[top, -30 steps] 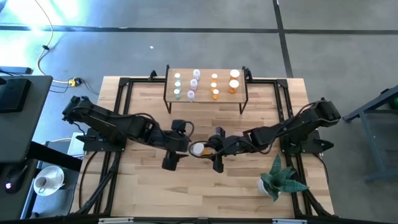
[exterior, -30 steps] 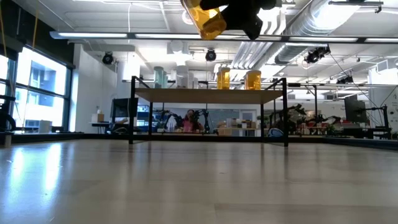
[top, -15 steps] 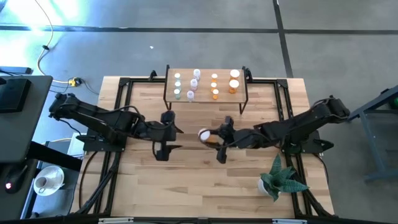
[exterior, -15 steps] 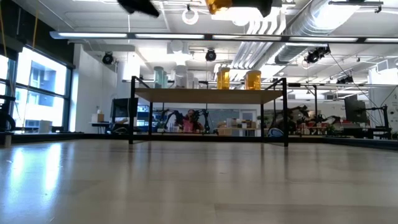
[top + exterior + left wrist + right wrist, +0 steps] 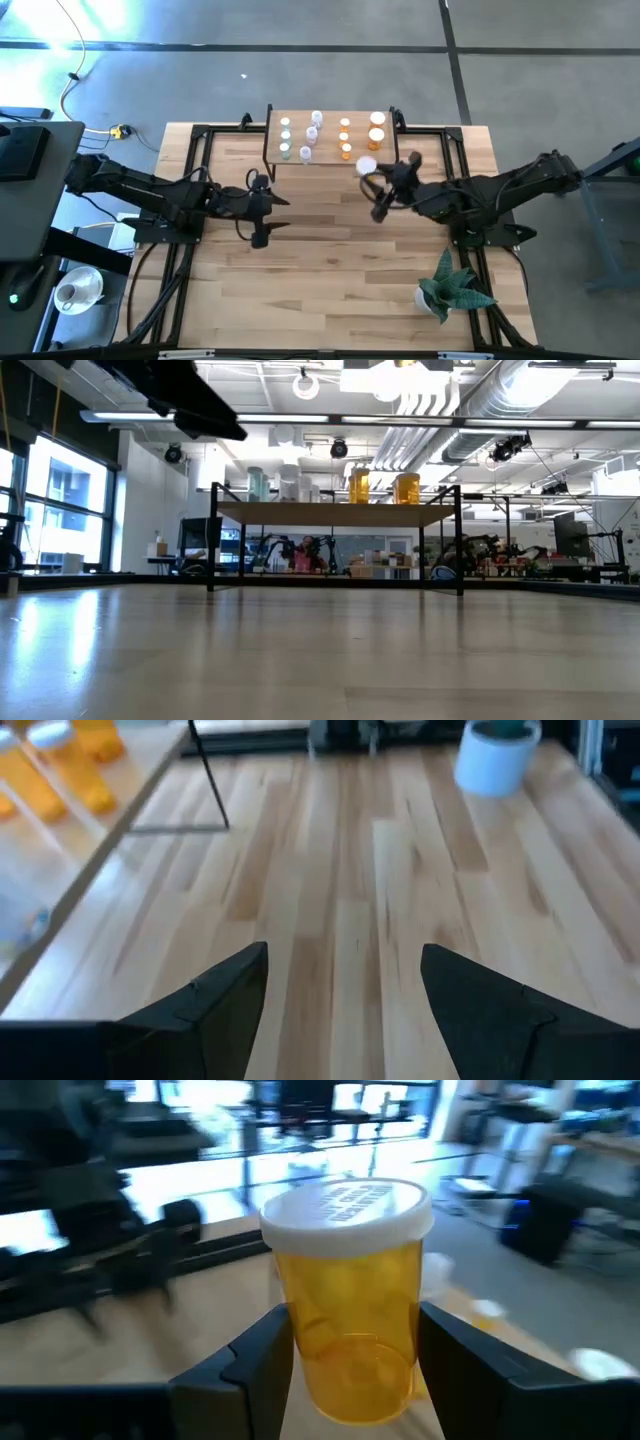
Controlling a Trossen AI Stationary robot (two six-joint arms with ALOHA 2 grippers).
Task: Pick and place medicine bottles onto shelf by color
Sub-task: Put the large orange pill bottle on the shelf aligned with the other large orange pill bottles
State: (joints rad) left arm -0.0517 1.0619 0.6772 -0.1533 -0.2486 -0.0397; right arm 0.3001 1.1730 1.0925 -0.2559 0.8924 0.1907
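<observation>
The right gripper [image 5: 372, 178], clamped on an orange bottle [image 5: 350, 1320], has swung from table centre toward two o'clock beside the shelf [image 5: 330, 155], while the empty, spread left gripper [image 5: 258, 203] backs off, so placement looks imminent.

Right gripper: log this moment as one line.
right gripper: shut on orange bottle | near shelf | left gripper: open, empty

Left end effector [image 5: 345, 990] gapes over the table [image 5: 400, 900], orange bottles [image 5: 60, 765] beyond.
</observation>
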